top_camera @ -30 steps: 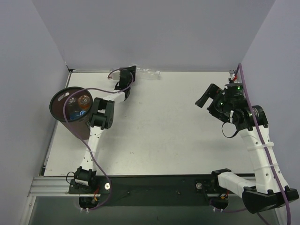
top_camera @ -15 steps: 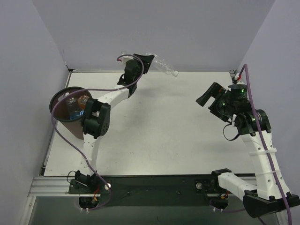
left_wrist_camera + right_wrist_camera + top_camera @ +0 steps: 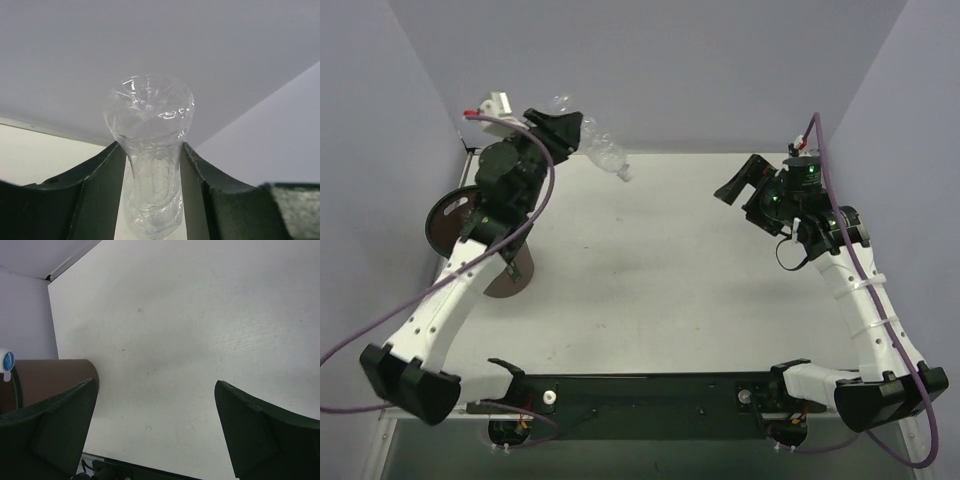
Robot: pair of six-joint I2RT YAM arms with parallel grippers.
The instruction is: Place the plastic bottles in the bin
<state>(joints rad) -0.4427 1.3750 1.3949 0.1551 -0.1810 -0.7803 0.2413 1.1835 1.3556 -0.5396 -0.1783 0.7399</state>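
My left gripper (image 3: 570,128) is shut on a plain clear plastic bottle (image 3: 602,153) and holds it high in the air at the back left, white cap pointing down to the right. In the left wrist view the crumpled bottle (image 3: 150,150) is squeezed between both fingers (image 3: 95,195). The dark brown bin (image 3: 505,275) stands at the left, mostly hidden by the left arm; its inside is partly visible. The bin (image 3: 47,380) also shows in the right wrist view. My right gripper (image 3: 738,182) is open and empty, raised over the table's right side.
The white table (image 3: 670,280) is walled by purple panels at the back and both sides. A black rail runs along the near edge (image 3: 650,390) between the arm bases. A purple cable loops off the left arm (image 3: 350,340).
My left gripper has lifted the clear bottle off the table's back edge and carried it up and to the left, toward the bin. The right gripper has risen and shifted slightly left.
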